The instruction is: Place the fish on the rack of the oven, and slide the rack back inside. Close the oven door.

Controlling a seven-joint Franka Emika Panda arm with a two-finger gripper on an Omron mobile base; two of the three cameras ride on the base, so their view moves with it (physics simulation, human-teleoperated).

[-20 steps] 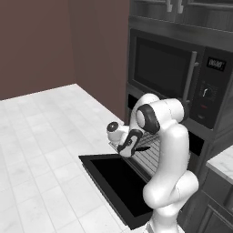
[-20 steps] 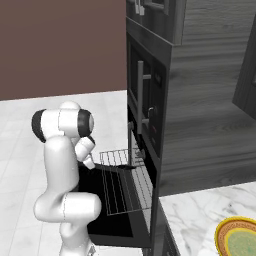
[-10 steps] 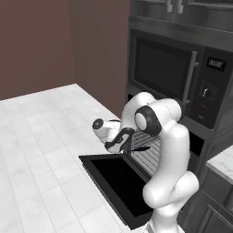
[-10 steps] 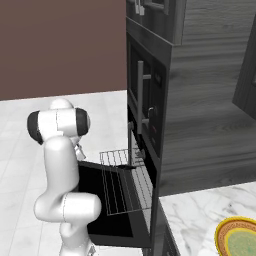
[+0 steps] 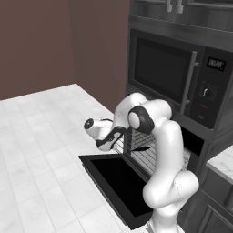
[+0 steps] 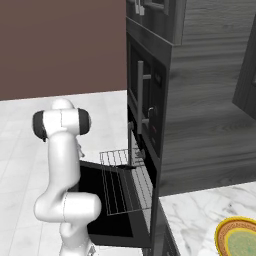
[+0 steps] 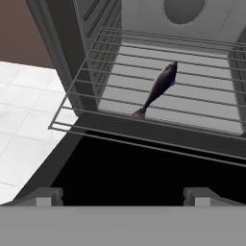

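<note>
My pincer (image 7: 122,197) stood wide open and empty, its two tips well apart at the bottom of the hand view, over the dark inner face of the oven door (image 7: 144,178); in the left base view my pincer (image 5: 105,142) was turned so that the fingers were hard to make out against the wrist; in the right base view my own arm hid most of the hand. The fish (image 7: 157,88) lay on the rack (image 7: 86,86), near the middle between its front and back edges, tail toward the front edge and head toward the back, apart from my fingers (image 7: 45,196); in the left base view the fish (image 5: 140,149) was a thin dark sliver on the bars, just left of my forearm. The rack was drawn out past the mouth of the oven (image 7: 72,53), its front edge hanging over the lowered door; its right edge was cut off by the frame of the hand view. The door (image 5: 119,182) lay flat and open, its near corner hidden behind my base. The microwave (image 5: 177,77) above showed a small lit display (image 5: 215,63) whose characters were too small to read; the knob markings were blurred too. The plate (image 6: 239,239) on the counter's (image 6: 195,215) near corner was cut off by the edge.
</note>
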